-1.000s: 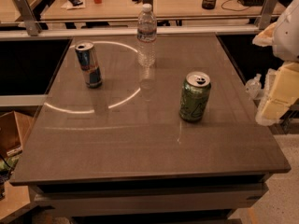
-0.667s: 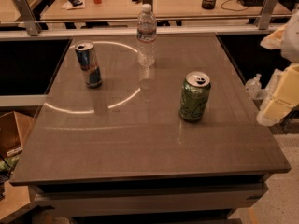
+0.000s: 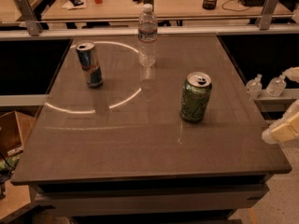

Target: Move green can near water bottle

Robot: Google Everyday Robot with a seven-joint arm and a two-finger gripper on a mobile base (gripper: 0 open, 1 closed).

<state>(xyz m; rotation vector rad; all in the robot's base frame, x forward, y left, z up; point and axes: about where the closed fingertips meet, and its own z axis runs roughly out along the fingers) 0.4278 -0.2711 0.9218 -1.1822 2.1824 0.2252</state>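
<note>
Camera view: green can [image 3: 195, 97] is standing apart from water bottle [image 3: 147, 34]. Hand [image 3: 283, 130] is hovering at the right edge; it is open and empty.

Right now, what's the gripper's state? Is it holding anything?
Gripper: at the right edge of view, beside the table, well apart from the green can; open, holding nothing.

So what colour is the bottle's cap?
White water bottle cap, camera view; gripper at far right.
</note>
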